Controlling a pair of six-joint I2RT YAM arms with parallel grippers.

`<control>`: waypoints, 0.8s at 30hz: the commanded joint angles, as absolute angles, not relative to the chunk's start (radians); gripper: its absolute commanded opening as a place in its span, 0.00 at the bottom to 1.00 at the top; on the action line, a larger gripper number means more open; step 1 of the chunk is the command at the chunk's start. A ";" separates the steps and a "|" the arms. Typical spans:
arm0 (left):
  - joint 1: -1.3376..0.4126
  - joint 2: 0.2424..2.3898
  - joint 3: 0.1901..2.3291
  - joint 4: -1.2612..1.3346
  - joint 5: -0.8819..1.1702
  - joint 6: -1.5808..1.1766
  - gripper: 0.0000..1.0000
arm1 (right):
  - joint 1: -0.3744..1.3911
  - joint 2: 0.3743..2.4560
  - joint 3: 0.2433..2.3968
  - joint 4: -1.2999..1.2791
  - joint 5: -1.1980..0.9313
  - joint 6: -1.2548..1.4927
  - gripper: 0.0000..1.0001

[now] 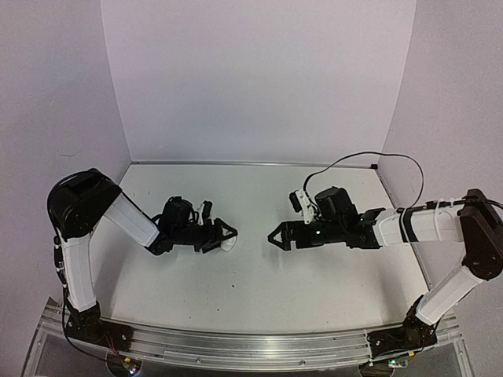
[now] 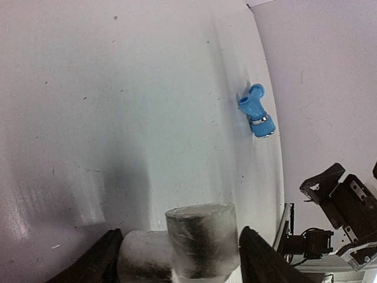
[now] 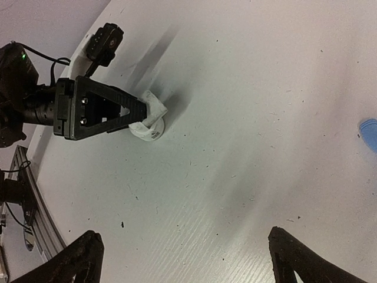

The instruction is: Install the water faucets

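The white fitting (image 2: 200, 239) sits between the fingers of my left gripper (image 2: 179, 259), which is opening around it low over the table. It also shows in the top view (image 1: 228, 245) and in the right wrist view (image 3: 148, 124), at the tips of my left gripper (image 1: 222, 234). The blue tap (image 2: 256, 111) lies on its side on the table, well beyond the left gripper. Only a blue sliver of it (image 3: 369, 133) shows in the right wrist view. It is hidden in the top view. My right gripper (image 1: 277, 236) is open and empty above the table, facing the left one.
White walls close the table (image 1: 251, 298) at the back and sides. A black cable (image 1: 369, 157) loops above the right arm. The aluminium rail (image 1: 251, 345) runs along the near edge.
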State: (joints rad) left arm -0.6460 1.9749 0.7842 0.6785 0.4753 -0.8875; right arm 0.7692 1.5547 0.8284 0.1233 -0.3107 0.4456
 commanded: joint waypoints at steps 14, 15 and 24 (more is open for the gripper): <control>-0.593 1.464 0.623 0.272 0.207 -0.692 1.00 | 0.774 1.473 0.855 0.021 -0.019 0.397 0.98; -0.592 1.428 0.623 0.233 0.197 -0.686 1.00 | 0.771 1.466 0.858 -0.001 0.039 0.393 0.98; -0.602 1.286 0.619 0.167 0.280 -0.742 1.00 | 0.491 1.582 0.955 -0.184 -0.076 0.407 0.98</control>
